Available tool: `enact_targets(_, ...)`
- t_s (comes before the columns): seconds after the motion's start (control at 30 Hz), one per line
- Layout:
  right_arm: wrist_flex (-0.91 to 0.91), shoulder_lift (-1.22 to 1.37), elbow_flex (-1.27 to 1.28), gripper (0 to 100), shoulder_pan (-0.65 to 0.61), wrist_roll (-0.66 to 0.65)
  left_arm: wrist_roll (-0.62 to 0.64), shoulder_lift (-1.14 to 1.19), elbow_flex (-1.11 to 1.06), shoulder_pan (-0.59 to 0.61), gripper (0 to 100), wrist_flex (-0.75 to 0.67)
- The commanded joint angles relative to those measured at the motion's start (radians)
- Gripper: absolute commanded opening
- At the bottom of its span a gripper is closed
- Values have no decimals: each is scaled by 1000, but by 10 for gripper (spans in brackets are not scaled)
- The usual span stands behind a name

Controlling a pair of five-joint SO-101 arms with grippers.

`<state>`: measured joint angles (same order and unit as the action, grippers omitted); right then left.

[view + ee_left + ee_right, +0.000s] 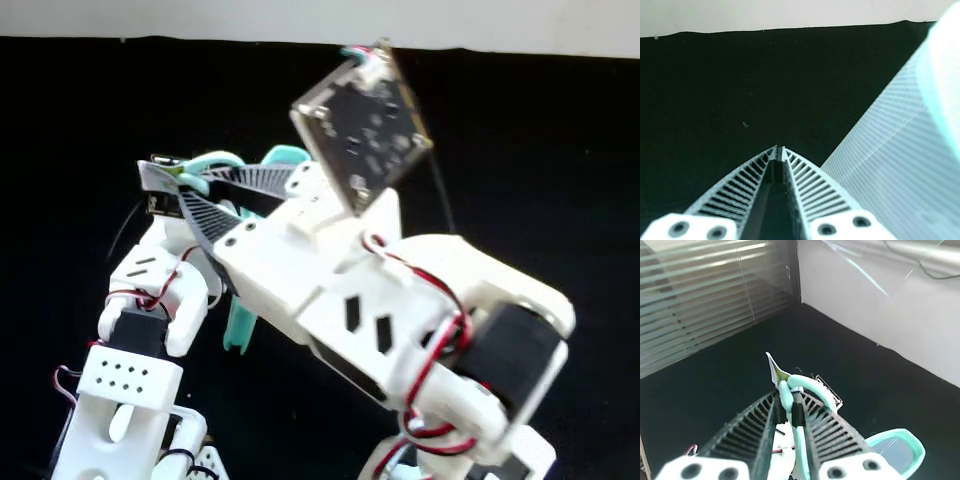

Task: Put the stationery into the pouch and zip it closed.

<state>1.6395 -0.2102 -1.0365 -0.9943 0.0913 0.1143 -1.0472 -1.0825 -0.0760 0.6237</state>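
Though due to be filled and zipped, held aloft at this stage: teal-trimmed pouch (807,385), well above the black table (560,150) and between the two raised arms. Pinched at a loop of its teal edging by the right gripper (788,402), ribbed fingers (830,435) clamped together on that edging with no gap left. Judged a carrying or presenting hold: keeps the soft body off the table and hanging free, ready for opening. Just past the pinch, a small pale tag (774,370) sticking up; possibly at the zipper end, too small to confirm. Lower down, a rounded teal rim (897,432) around a clear panel, apparently another part of the same pouch, dangling slack. In the high view, same pinch at the tip of the large white arm, tag uppermost. Close alongside, the left gripper (779,150), fingertips (771,156) pressed tip to tip with nothing seen between them; judged parked near the pouch for a second hold on the mouth or slider. Just beside it, a broad pale ribbed surface (890,170) with a teal edge; impossible to say whether pouch fabric or the other arm's finger. Equally impossible to say whether any stationery already inside.
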Motion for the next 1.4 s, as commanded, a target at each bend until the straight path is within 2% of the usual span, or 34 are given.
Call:
enact_targets(0.0, -12, 22, -31, 6, -10, 9, -5, -15, 5, 74, 7, -18)
enact_targets(0.2, -13, 25, -31, 6, -8, 28, -5, -16, 13, 199, 7, -18)
enact_targets(0.47, -13, 25, -31, 6, -7, 34, -2, -16, 90, 280, 8, 26)
enact_targets(0.57, -13, 24, -31, 6, -8, 34, -2, -16, 202, 325, 26, 137)
enact_targets(0.77, -13, 24, -31, 6, -8, 34, -5, -16, 461, 461, 148, 431)
enact_targets(0.93, -13, 24, -31, 6, -10, 34, -5, -16, 634, 553, 168, 600)
enact_targets(1.2, -15, 24, -31, 6, -10, 34, -8, -16, 906, 561, 168, 884)
enact_targets(1.37, -15, 24, -31, 6, -10, 34, -97, -16, 1023, 559, 168, 1073)
